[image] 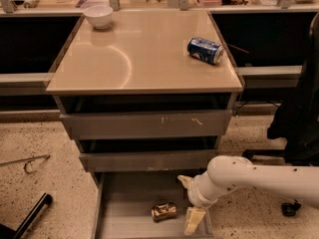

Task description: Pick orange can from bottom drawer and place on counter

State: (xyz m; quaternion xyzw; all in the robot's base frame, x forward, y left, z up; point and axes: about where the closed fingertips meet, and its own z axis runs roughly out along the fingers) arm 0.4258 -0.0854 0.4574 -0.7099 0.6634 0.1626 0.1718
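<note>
The orange can (164, 210) lies on its side on the floor of the open bottom drawer (127, 200), near the drawer's middle front. My gripper (185, 204) reaches in from the right on a white arm and hangs over the drawer's right part, just right of the can and apart from it. Its two cream fingers (193, 220) are spread open and hold nothing. The beige counter (139, 59) tops the grey cabinet above.
A blue and white can (205, 50) lies on the counter's right side and a white bowl (98, 15) stands at its back left. Two slightly open grey drawers (147, 125) sit above the bottom one. A black chair (299, 113) stands at right; a black bar (30, 217) lies on the floor.
</note>
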